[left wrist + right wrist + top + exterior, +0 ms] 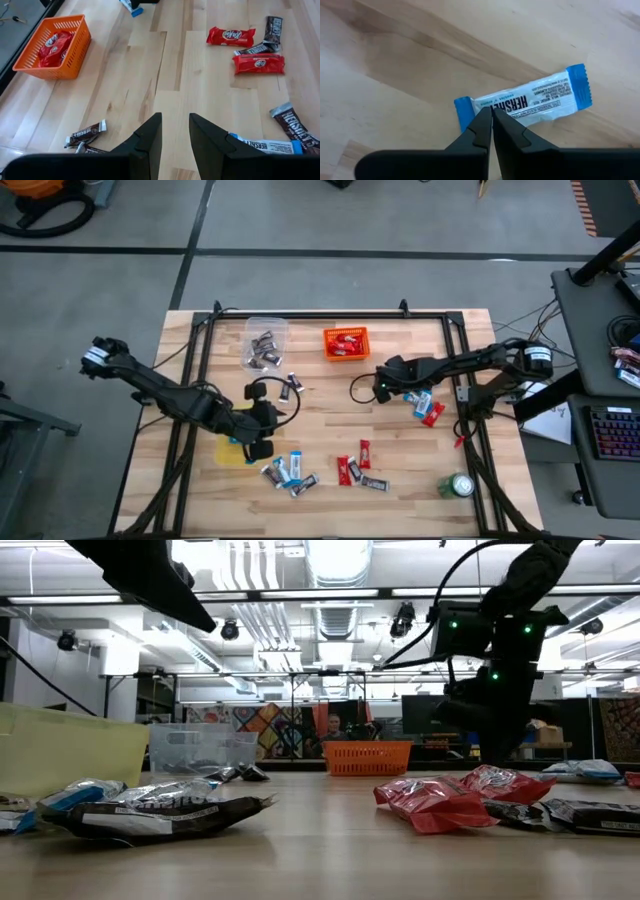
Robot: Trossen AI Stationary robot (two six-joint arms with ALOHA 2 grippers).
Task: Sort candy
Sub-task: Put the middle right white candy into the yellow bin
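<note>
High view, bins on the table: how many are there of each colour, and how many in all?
orange bin: 1
clear bin: 1
yellow bin: 1
Total: 3

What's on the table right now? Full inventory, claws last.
Orange basket: one, far middle, red bars inside.
Clear bin: one, far left of centre, dark bars inside.
Yellow bin: one, under the left claw.
Loose candy: red, dark and blue-and-white bars, scattered near edge and right.
Green can: one, near right corner.
Left claw: slightly parted, empty.
Right claw: shut, empty, just above a blue-and-white Hershey's bar.
</note>
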